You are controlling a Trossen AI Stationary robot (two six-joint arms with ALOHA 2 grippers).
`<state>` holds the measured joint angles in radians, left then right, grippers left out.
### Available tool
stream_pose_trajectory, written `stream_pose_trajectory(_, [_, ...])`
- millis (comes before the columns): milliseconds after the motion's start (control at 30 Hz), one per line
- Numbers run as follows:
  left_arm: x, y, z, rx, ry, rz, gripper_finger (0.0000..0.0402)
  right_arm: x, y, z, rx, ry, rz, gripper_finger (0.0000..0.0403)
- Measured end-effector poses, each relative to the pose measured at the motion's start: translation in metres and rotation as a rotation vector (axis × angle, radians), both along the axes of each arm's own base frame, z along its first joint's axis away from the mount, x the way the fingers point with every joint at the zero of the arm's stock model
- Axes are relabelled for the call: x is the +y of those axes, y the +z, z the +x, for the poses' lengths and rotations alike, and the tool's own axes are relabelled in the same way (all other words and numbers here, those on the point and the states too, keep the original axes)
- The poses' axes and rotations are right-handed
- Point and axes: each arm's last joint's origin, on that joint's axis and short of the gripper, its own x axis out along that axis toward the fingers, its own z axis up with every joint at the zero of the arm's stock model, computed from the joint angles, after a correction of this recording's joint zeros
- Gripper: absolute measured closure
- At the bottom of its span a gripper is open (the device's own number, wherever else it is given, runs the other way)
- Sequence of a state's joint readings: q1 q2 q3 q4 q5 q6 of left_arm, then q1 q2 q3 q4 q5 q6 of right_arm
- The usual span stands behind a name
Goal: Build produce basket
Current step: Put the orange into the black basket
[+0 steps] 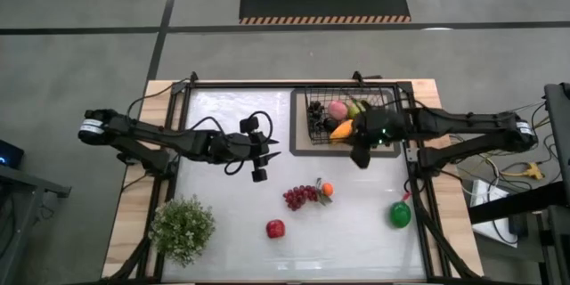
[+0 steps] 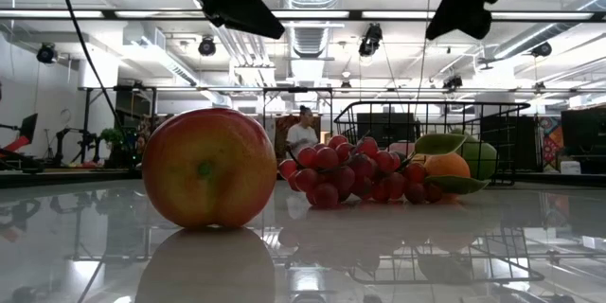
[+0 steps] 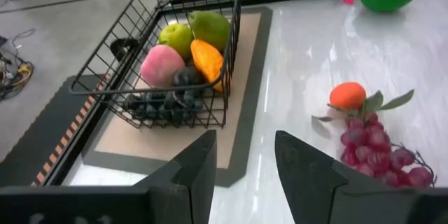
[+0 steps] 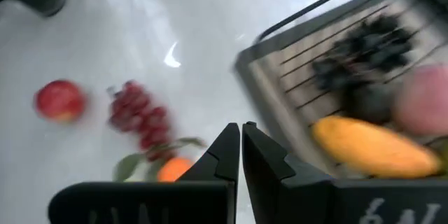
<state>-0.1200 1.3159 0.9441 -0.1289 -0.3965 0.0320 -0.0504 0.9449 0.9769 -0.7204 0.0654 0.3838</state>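
The black wire basket (image 1: 343,114) stands on a dark-edged tan mat at the table's far right and holds a pink peach (image 3: 162,65), an orange mango (image 3: 206,59), green fruits (image 3: 194,30) and dark grapes (image 3: 168,93). On the table lie red grapes (image 1: 298,197), a tangerine (image 1: 327,189), a red apple (image 1: 275,228) and a green pepper (image 1: 400,215). My left gripper (image 1: 272,153) is open and empty, raised left of the basket. My right gripper (image 1: 360,158) is shut and empty, raised over the basket's near edge.
A bushy potted plant (image 1: 182,228) stands at the near left corner. The table's raised frame rails run along its left and right edges. Bare table surface lies between the two grippers and the red grapes.
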Motion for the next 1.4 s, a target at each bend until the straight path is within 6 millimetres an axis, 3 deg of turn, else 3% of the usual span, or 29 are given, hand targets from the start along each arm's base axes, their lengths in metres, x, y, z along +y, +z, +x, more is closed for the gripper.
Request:
stream_pose_trajectory(167, [0.000, 0.001, 0.000, -0.010, -0.001, 0.002, 0.0273, 0.023, -0.008, 0.010, 0.039, 0.043, 0.071, 0.0394])
stream_pose_trajectory(400, [0.000, 0.001, 0.001, -0.015, -0.002, 0.003, 0.0273, 0.040, -0.028, 0.022, 0.164, -0.055, 0.210, 0.0378])
stream_pose_trajectory(800, [0.000, 0.001, 0.001, -0.015, -0.002, 0.004, 0.0273, 0.059, -0.069, 0.047, 0.378, -0.170, 0.261, 0.0229])
stream_pose_trajectory(933, [0.000, 0.001, 0.000, -0.014, -0.002, 0.004, 0.0273, 0.065, -0.082, 0.057, 0.427, -0.207, 0.261, 0.0198])
stream_pose_trajectory(1400, [0.000, 0.001, 0.000, -0.013, -0.003, 0.007, 0.0273, 0.087, -0.111, 0.099, 0.528, -0.163, 0.209, 0.0197])
